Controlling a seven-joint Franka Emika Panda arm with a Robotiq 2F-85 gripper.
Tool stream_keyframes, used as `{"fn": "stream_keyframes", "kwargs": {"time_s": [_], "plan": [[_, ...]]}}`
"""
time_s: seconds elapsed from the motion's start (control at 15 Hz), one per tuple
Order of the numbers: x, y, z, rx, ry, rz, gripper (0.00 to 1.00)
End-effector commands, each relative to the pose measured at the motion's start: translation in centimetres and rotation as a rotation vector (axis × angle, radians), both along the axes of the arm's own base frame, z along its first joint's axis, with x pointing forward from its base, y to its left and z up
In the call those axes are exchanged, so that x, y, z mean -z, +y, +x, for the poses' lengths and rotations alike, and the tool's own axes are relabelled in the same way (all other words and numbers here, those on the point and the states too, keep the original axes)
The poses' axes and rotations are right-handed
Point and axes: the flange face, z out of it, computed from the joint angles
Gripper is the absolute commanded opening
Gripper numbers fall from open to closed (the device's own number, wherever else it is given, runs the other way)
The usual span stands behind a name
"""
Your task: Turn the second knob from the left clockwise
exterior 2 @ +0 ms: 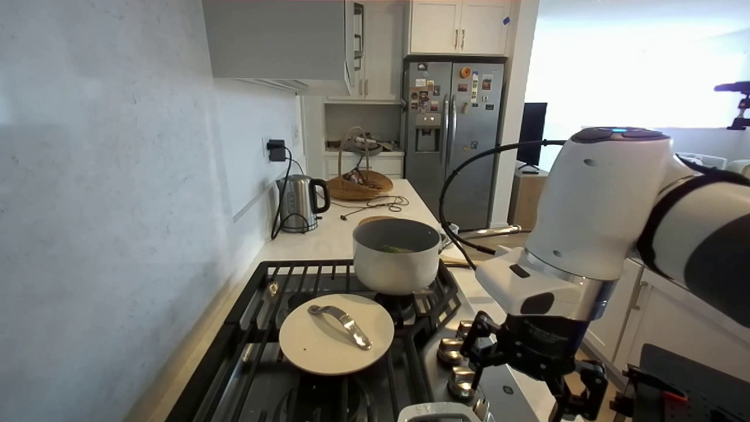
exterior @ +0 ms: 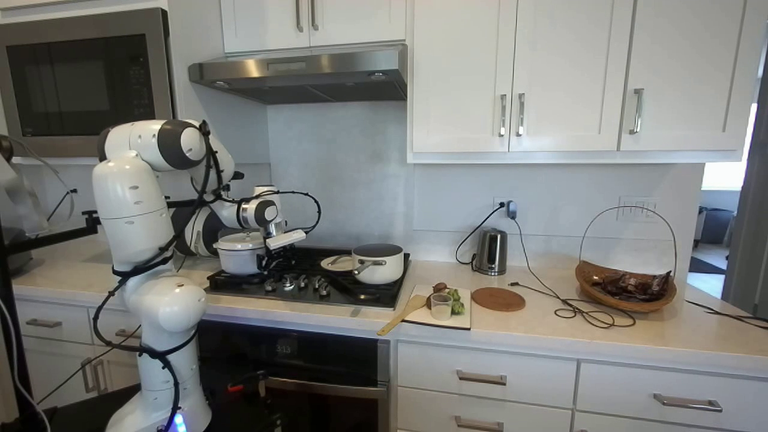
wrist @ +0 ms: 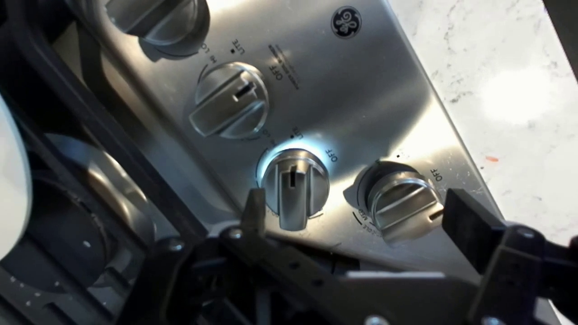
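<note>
Black fingers (wrist: pixel 469 230) are standing wide apart. Between them in the wrist view, a light-ringed metal knob (wrist: pixel 295 189) is showing, seemingly second from left; likely slick, sturdy and stiff-turning, it is calling for a pinch across its raised ridge (wrist: pixel 293 205).
</note>
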Motion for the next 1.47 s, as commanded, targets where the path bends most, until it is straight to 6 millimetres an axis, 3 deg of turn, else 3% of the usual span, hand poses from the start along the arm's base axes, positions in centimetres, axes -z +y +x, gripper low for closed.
{"fn": "stream_keyframes", "kwargs": {"time_s": [0.0,1.07,1.13,1.2,1.33,1.4], "plan": [[-0.6,-0.1,-0.2,-0.052,-0.047,-0.013,1.0],[0.9,0.8,2.9,-0.107,-0.082,0.033,1.0],[1.0,0.9,3.0,-0.104,-0.084,0.036,0.97],[1.1,1.0,3.2,-0.101,-0.09,0.038,0.76],[1.1,1.1,3.7,-0.103,-0.094,0.042,0.71],[1.1,1.1,3.9,-0.101,-0.097,0.042,0.63]]}}
